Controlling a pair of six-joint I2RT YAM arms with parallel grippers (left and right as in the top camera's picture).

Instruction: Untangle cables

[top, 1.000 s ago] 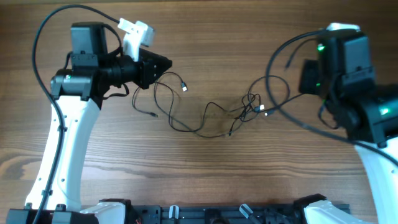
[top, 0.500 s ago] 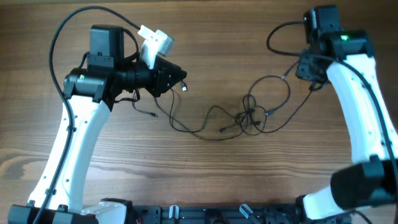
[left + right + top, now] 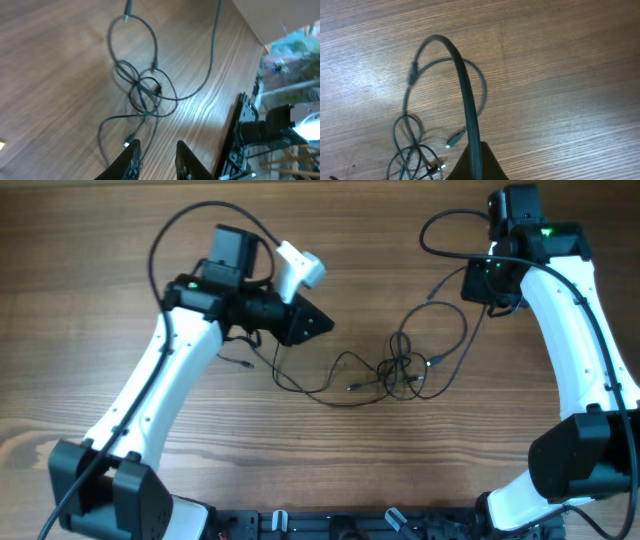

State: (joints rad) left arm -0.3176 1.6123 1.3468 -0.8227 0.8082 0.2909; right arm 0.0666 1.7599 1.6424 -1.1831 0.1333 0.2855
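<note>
The cables [image 3: 402, 370] are thin black wires knotted mid-table, with loose strands trailing left to a small end [image 3: 245, 365]. My left gripper [image 3: 322, 325] hovers left of the knot, slightly open. In the left wrist view the knot [image 3: 142, 90] lies ahead of the gripper [image 3: 158, 144], a plug [image 3: 127, 144] sits by the left fingertip, and one strand runs beneath the gap. My right gripper [image 3: 478, 284] is at the back right, shut on a cable strand [image 3: 462, 75] that arcs from the gripper [image 3: 479, 146] down to the knot [image 3: 412, 155].
Thick black cords [image 3: 180, 225] loop from both arms over the back of the wooden table [image 3: 330, 450]. A black rail [image 3: 330, 525] runs along the front edge. In the left wrist view the table edge and clutter [image 3: 280, 125] lie to the right.
My left arm swung right toward the knot and its jaws parted slightly. The right arm stayed at the back right, moving lower and slightly left.
</note>
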